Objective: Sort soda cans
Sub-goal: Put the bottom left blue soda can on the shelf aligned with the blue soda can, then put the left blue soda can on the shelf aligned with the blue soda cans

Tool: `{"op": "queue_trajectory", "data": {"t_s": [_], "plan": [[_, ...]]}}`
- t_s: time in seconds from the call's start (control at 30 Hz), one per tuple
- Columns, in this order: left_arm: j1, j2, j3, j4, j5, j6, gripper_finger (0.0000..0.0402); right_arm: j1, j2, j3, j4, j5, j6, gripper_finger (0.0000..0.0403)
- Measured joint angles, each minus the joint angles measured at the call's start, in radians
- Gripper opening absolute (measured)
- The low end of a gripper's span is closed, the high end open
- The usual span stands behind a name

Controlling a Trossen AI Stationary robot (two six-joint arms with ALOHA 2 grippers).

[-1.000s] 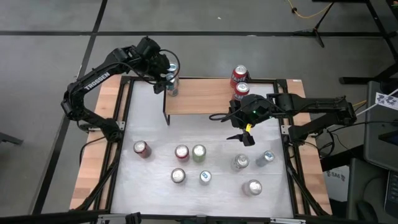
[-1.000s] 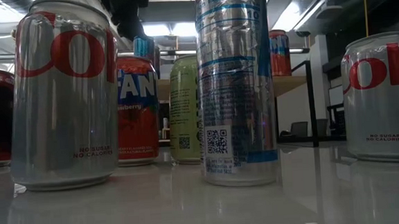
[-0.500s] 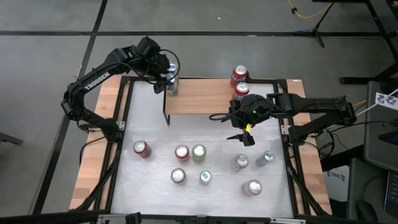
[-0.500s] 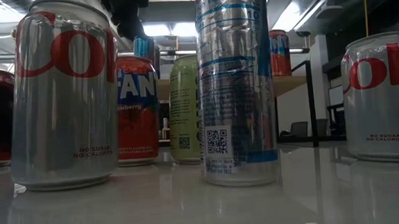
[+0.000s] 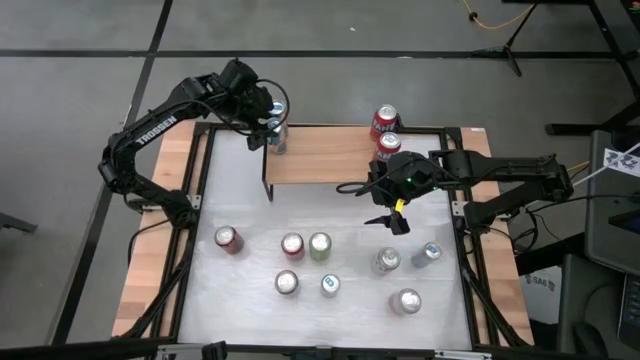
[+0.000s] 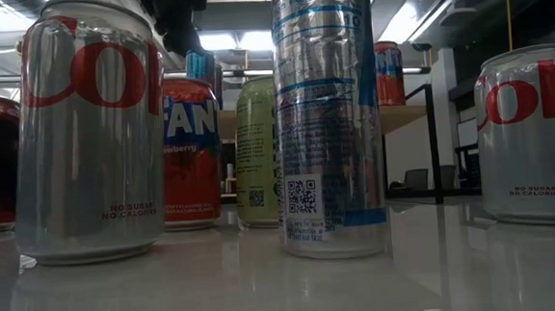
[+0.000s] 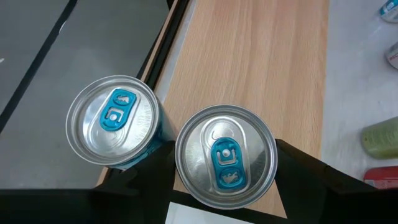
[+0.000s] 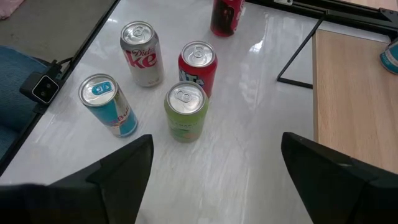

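Two soda cans with blue tabs stand at the far left corner of the wooden shelf. My left gripper is shut on the one nearer the shelf's middle. The other can stands right beside it at the shelf's edge. Two red cans stand on the shelf's right part. Several more cans stand on the white table, among them a green one, a red one and a silver one. My right gripper hangs open above the table, touching nothing. My left gripper pinches the blue-tab can between its two fingers, one on each side of the upper wall just under the rim. The fingers come slanting down from the table's left side. The can is upright. Its own top hides whether its bottom rests on the shelf.
A slim can and silver cans stand near the table's front edge. A black frame bounds the shelf's left side. Wooden strips and black rails run along both table sides. Blue cloth shows beyond the table edge.
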State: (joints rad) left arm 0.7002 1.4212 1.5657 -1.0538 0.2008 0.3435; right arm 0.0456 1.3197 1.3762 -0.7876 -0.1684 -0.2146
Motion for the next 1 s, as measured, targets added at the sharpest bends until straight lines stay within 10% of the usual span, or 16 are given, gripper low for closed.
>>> {"op": "queue_trajectory", "data": {"t_s": [0.43,1.0], "plan": [[0.000,0.002,-0.003,-0.005,-0.019,-0.001,0.0298,0.000,0.000,0.000,0.000,0.000,0.000,0.0344],[-0.044,-0.111,-0.001,-0.002,-0.027,-0.035,0.0305,0.000,0.000,0.000,0.000,0.000,0.000,0.0344]]}}
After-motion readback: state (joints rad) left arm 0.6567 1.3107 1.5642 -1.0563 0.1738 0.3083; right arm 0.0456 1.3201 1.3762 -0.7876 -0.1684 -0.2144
